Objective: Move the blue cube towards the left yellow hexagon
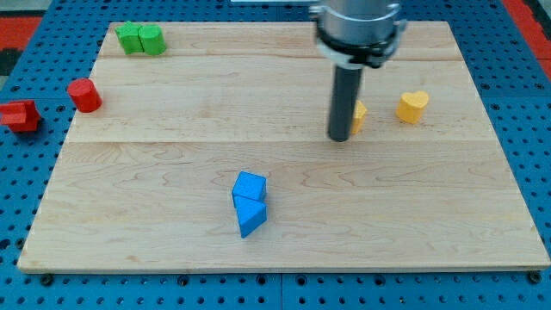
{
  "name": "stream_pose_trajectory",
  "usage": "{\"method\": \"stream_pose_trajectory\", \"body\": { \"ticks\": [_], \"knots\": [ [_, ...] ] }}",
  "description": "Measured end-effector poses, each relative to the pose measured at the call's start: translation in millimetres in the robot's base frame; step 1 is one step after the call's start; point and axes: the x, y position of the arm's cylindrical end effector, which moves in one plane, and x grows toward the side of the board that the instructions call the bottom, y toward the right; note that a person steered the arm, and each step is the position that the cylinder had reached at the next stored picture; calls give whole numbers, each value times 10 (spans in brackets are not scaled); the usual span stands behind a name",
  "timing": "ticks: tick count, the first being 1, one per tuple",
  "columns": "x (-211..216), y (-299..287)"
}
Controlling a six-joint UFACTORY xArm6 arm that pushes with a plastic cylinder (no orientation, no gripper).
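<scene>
The blue cube (250, 187) lies on the wooden board below its middle, touching a blue triangular block (250, 216) just beneath it. The left yellow hexagon (358, 114) is right of centre, mostly hidden behind my rod. My tip (339, 138) rests on the board just left of and below that hexagon, well to the right of and above the blue cube. A second yellow block (412, 106), heart-like in shape, sits further to the right.
Two green blocks (140, 39) sit together at the board's top left corner. A red cylinder (84, 95) stands at the board's left edge and another red block (21, 115) lies off the board on the blue pegboard (26, 52).
</scene>
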Motion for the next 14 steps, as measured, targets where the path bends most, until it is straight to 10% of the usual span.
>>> {"method": "stream_pose_trajectory", "body": {
  "ticks": [2,4,6,11,14],
  "knots": [
    [388,746],
    [1541,-1050],
    [958,-1748],
    [721,-359],
    [460,-567]
  ]
}}
